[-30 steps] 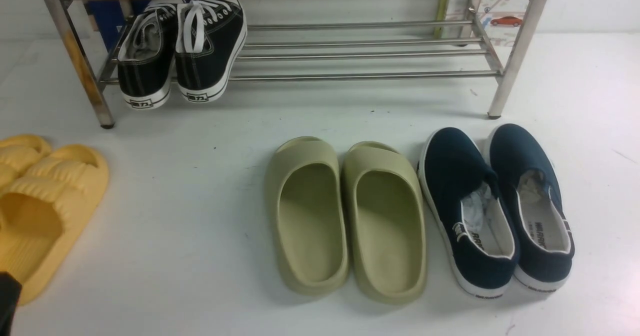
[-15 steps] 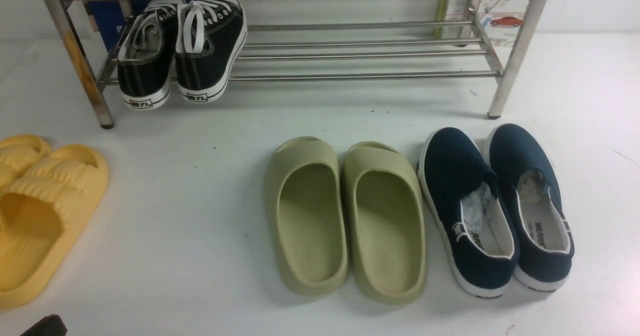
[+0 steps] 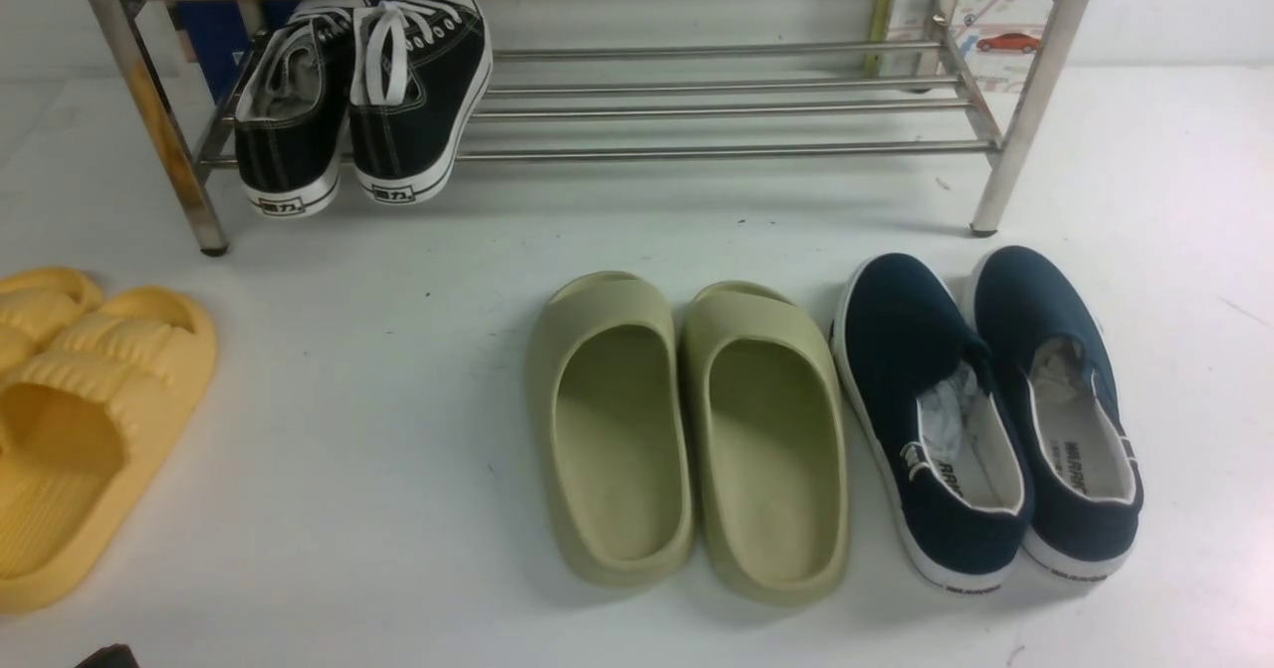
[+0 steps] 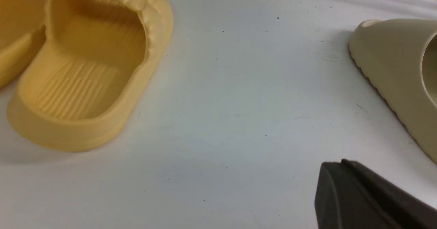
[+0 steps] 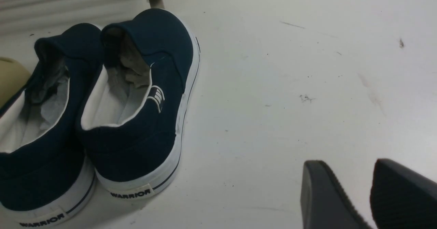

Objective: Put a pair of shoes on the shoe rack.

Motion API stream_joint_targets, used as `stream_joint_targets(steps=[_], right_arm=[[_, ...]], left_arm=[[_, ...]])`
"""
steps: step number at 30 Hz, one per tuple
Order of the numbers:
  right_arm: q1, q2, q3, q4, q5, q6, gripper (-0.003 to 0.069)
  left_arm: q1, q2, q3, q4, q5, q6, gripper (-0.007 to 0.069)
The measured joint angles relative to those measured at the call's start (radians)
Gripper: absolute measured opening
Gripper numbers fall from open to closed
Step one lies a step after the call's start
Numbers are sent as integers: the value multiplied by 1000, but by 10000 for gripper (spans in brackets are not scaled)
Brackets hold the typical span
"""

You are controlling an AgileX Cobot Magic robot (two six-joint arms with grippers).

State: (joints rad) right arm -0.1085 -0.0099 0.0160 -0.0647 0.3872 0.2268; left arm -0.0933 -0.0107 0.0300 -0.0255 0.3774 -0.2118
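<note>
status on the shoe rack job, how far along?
Looks done: the pair of shoes sits side by side at the left end of the shoe rack, heels outward. Nothing in hand: left end effector shut and empty, right end effector open over bare floor. Nothing visibly left.

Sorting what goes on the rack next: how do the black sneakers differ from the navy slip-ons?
The black sneakers sit on the shoe rack; the navy slip-ons lie on the floor. The black sneakers have white laces; the navy slip-ons have none. Both pairs have white soles and point heel-first toward the camera.
</note>
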Motion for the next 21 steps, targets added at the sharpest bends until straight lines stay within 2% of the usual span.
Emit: stream_joint_targets(steps=[21], right_arm=[[0, 0, 0, 0, 0, 0, 246]], left_arm=[[6, 0, 0, 26, 6, 30, -13]])
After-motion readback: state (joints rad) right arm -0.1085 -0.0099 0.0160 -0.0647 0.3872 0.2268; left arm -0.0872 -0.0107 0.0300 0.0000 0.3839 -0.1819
